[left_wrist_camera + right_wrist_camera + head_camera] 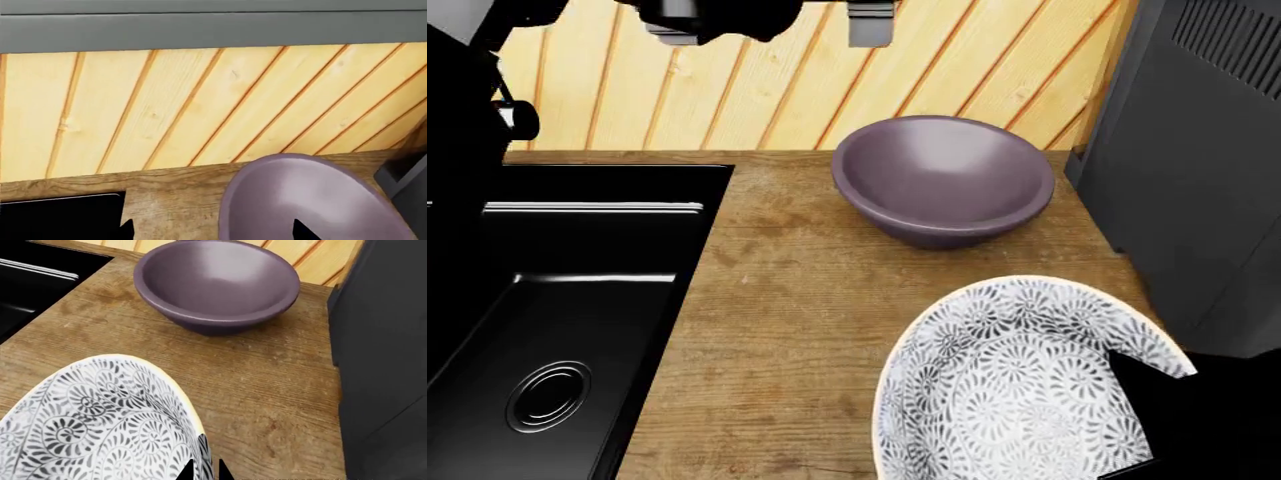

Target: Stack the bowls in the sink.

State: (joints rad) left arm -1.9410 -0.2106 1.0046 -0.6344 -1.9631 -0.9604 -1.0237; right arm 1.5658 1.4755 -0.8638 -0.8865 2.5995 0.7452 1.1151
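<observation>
Left wrist view: the mauve bowl (313,200) sits on the wooden counter (173,200) against the plank wall (200,105), with a corner of the black sink (60,217) to one side. A dark fingertip (305,231) shows over the bowl's inside and another dark tip near the sink corner, so the left gripper's jaws look spread wide; it grips nothing.

Head view: the sink (574,300) lies at the left with its round drain (547,395) near; both bowls are on the counter (787,320) to its right, neither in a basin. The mauve bowl (944,178) stands far, the patterned white bowl (1014,385) near and right, apart from each other. The left gripper (767,25) hangs high above the far edge. A dark finger (1141,385) crosses the white bowl's right rim, and the bowl looks tipped up.

Right wrist view: the right gripper (203,471) has its tips pinched together over the white bowl's (93,425) rim, so it appears clamped on that rim. The mauve bowl (217,282) lies beyond, the sink corner (33,285) farther left.

To do this well, I judge the pinch must stay firm, since a rim grip lets a deep bowl swing. Carry it left clear of the mauve bowl, level it over a basin, and lower it gently before opening
</observation>
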